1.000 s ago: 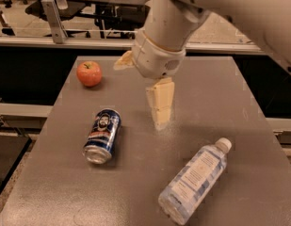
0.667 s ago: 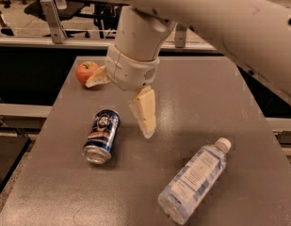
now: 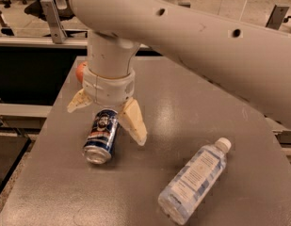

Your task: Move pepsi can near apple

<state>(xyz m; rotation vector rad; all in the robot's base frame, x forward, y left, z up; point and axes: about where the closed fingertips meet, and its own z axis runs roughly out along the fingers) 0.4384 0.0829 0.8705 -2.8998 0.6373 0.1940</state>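
The pepsi can (image 3: 101, 136) lies on its side on the grey table (image 3: 192, 107), dark blue with a bearded face, its silver end toward the front. My gripper (image 3: 107, 119) hangs open right over the can's far end, one cream finger (image 3: 132, 120) to its right and the other (image 3: 79, 101) to its left. The apple (image 3: 81, 72) is at the back left, mostly hidden behind my white arm (image 3: 109, 65), only a red-orange edge showing.
A clear plastic water bottle (image 3: 194, 180) lies on its side at the front right of the table. The table's left edge (image 3: 46, 126) drops to the floor. Rails and chairs stand behind the table.
My arm has moved left and forward, from the table's middle to over the can. It now covers most of the apple. The can and bottle have not moved.
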